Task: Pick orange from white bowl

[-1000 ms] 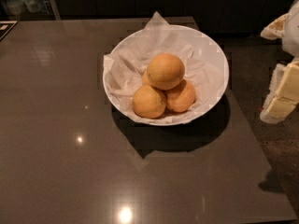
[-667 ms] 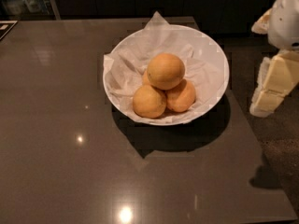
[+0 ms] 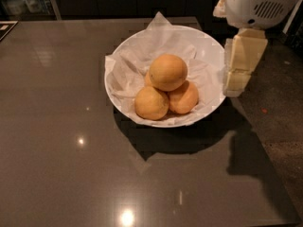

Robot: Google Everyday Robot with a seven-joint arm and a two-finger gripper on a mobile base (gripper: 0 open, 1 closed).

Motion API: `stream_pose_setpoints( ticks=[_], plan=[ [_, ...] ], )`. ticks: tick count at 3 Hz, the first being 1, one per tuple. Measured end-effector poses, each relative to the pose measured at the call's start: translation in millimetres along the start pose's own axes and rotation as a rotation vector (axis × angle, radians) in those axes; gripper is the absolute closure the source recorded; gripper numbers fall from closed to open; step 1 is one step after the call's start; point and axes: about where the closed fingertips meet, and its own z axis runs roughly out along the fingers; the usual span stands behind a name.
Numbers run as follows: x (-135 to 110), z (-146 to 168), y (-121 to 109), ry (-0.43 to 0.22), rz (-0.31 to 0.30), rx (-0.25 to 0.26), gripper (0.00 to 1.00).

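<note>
A dark, glossy surface [image 3: 57, 126] filled most of the view and carried bright spots of reflected light near its front edge. Along its right side ran a rougher, speckled strip [image 3: 284, 126] with a tiny red fleck [image 3: 263, 111] on it.

At the top right hung the robot's white arm housing [image 3: 258, 4], rounded, with a row of vent slots. Its dark shadow [image 3: 248, 157] lay on the surface below, next to the shadow of the bowl.

The white bowl [image 3: 208, 44] sat right of centre on the surface, wide and shallow. It was lined with crumpled white paper [image 3: 132, 67], one corner of which stood up past the far rim.

The gripper [image 3: 236, 79], cream and pale grey, pointed downward from the housing. It was just outside the bowl's right rim and overlapped that rim in the view. Whether it touched the bowl could not be told. Nor could its grip state be made out from this angle, and it held nothing. It was well apart from the fruit.

The orange [image 3: 168, 72] lay in the middle of the white bowl, on top of the pile. It rested on three other oranges, one at the front left [image 3: 151, 103] and one at the right [image 3: 184, 97], which touched each other, and a third mostly hidden behind the top one at the left.
</note>
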Motion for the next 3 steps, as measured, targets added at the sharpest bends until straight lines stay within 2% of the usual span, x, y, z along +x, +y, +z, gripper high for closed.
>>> stream_pose_setpoints(
  ticks=[1,2,3],
  plan=[
    [-17.3,10.9,-7.6,-0.035,-0.053,-0.042,0.00],
    [-30.7,22.8,-10.9,-0.048,-0.091,-0.069,0.11],
    [-40.5,39.8,-13.6,-0.046,-0.116,-0.101,0.18]
  ],
)
